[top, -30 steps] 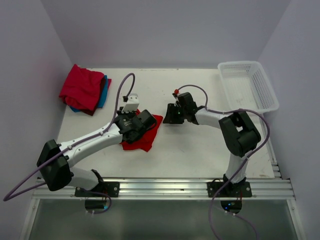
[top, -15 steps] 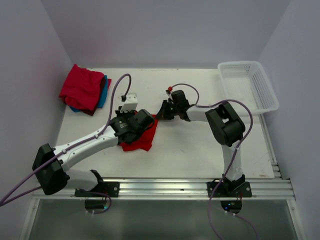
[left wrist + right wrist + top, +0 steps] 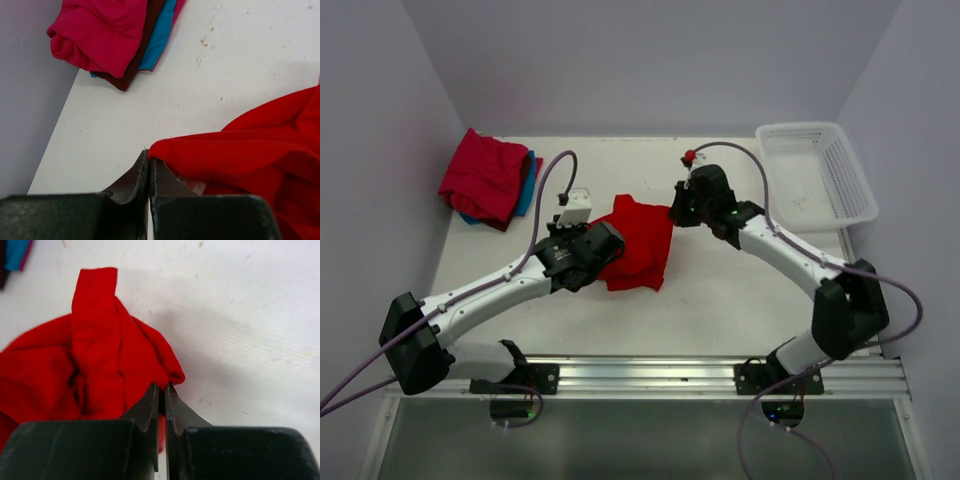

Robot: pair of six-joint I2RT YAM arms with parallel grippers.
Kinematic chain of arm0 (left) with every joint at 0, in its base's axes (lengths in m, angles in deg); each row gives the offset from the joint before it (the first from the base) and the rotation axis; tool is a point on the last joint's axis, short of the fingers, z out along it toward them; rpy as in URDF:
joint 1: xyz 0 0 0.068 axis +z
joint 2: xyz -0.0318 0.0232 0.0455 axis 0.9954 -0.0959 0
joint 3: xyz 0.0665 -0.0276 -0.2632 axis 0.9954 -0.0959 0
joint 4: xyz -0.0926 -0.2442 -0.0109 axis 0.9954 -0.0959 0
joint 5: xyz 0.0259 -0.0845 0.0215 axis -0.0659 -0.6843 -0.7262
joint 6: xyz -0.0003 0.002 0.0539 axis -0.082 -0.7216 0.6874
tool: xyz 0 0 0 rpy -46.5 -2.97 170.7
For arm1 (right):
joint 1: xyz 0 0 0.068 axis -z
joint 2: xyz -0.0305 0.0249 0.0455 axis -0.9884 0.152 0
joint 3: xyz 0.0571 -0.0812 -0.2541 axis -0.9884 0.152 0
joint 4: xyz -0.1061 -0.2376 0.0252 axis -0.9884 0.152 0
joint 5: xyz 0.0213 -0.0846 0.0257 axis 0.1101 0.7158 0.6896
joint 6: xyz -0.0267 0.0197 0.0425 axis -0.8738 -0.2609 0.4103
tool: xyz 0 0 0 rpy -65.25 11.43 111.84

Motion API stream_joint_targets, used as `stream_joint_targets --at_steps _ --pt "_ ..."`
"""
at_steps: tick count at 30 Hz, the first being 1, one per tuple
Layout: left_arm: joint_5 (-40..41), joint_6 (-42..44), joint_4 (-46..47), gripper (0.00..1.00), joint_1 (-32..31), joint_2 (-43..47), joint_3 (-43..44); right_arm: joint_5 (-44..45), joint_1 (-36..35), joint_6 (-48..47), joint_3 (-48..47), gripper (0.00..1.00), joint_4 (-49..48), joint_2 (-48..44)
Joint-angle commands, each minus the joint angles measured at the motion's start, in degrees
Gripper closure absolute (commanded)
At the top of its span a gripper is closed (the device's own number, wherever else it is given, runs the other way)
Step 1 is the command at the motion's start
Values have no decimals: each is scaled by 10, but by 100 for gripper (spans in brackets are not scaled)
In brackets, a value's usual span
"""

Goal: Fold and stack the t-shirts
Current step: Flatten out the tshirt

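Left gripper [image 3: 149, 156] and right gripper [image 3: 161, 389] each pinch the soft, crumpled red t-shirt [image 3: 640, 240].

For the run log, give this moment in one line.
left end effector: shut on red t-shirt | right end effector: shut on red t-shirt | red t-shirt: bunched, mid-table | folded stack: far left corner
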Motion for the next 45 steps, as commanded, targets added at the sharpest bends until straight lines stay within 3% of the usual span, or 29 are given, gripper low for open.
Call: stream_joint_targets --at_steps 1,8,13,18,28,32,35,42,45 --pt "31 3 31 100 3 7 -1 111 2 -68 -11 100 103 -118" --pt "34 -2 33 100 3 9 -1 203 1 -95 -29 100 197 -239" --pt "39 -10 22 100 3 13 0 279 2 -94 -26 100 241 -275" --pt "39 -11 19 100 3 15 1 276 1 -89 -16 100 267 -290" --pt "38 -32 -51 100 2 66 58 167 1 -105 -30 100 279 -359" --pt "9 61 33 100 -15 133 53 72 2 -123 -1 100 217 -431" --pt "-20 140 97 100 -33 183 52 51 2 -132 13 100 201 -473" --pt "-103 239 128 100 -58 247 106 1 2 -149 37 100 150 -564" --pt "-152 232 111 100 -59 268 151 -1 2 -134 30 100 147 -579"
